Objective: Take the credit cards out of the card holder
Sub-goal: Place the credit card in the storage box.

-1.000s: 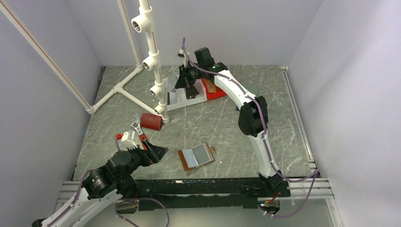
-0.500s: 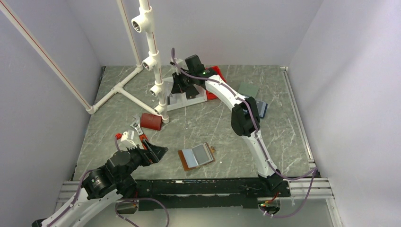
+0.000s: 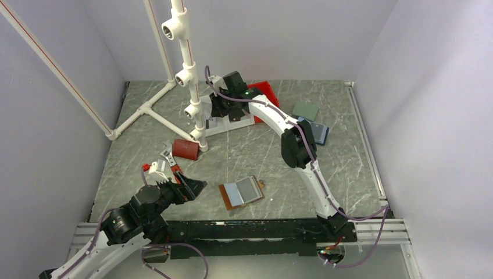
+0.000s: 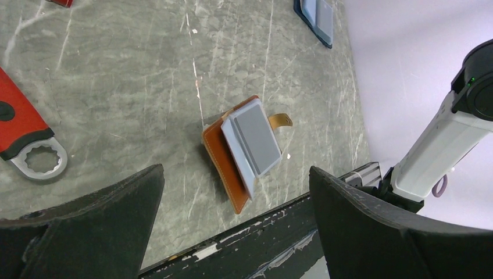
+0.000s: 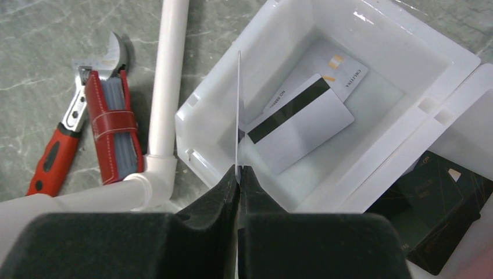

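one credit card [image 5: 238, 104] is gripped edge-on in the closed right pincer [image 5: 238, 174], above the white bin [image 5: 192, 110], presumably for release; the left pincer [image 4: 235, 171] is held open, the card holder [image 4: 244, 151] ahead.

We record a grey marbled worktop [image 3: 261, 154]. Lying directly on it:

- The card holder [image 3: 241, 192] lies opened flat near the front edge, pale panel uppermost.
- A red-handled wrench [image 5: 55, 157] lies at the left, just beside a dark red wallet [image 3: 186, 149].
- That wallet sits by the foot of a white pipe frame [image 3: 152, 106].
- A white bin [image 3: 210, 123] and a partly hidden red box [image 3: 264, 93] stand toward the back.
- A grey-green square [image 3: 305, 111] and a blue case [image 3: 318, 132] lie near each other at the right.
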Controlling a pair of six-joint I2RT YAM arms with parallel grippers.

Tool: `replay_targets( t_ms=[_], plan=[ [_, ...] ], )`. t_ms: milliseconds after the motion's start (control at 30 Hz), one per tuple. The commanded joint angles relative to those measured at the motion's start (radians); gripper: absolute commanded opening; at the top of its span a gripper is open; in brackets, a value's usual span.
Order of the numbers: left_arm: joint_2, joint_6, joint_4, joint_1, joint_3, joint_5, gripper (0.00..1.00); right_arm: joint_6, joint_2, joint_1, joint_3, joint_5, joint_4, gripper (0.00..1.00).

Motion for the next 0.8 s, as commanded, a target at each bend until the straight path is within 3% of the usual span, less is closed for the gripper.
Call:
replay_targets(
  t_ms=[0,67,167,233,467,767],
  plan=[
    [-0.009,0.004,0.036,-0.003,0.009,0.016,1.00,-0.023,0.021,0.009,0.050,0.049,0.038,0.04],
    [-0.009,0.004,0.041,-0.003,0.007,0.017,0.99,-0.032,0.026,0.011,0.058,0.076,0.038,0.09],
    [-0.006,0.003,0.050,-0.003,0.005,0.022,0.99,-0.048,0.022,0.013,0.086,0.195,0.036,0.27],
    [-0.003,0.001,0.056,-0.004,0.005,0.026,0.99,-0.066,0.013,0.012,0.101,0.253,0.036,0.33],
    [0.020,-0.006,0.114,-0.003,-0.010,0.064,0.99,-0.077,-0.060,0.002,0.084,0.261,0.024,0.35],
    [0.117,-0.036,0.267,-0.003,-0.045,0.138,0.99,-0.106,-0.253,-0.003,-0.100,0.046,-0.036,0.39]
  ],
)
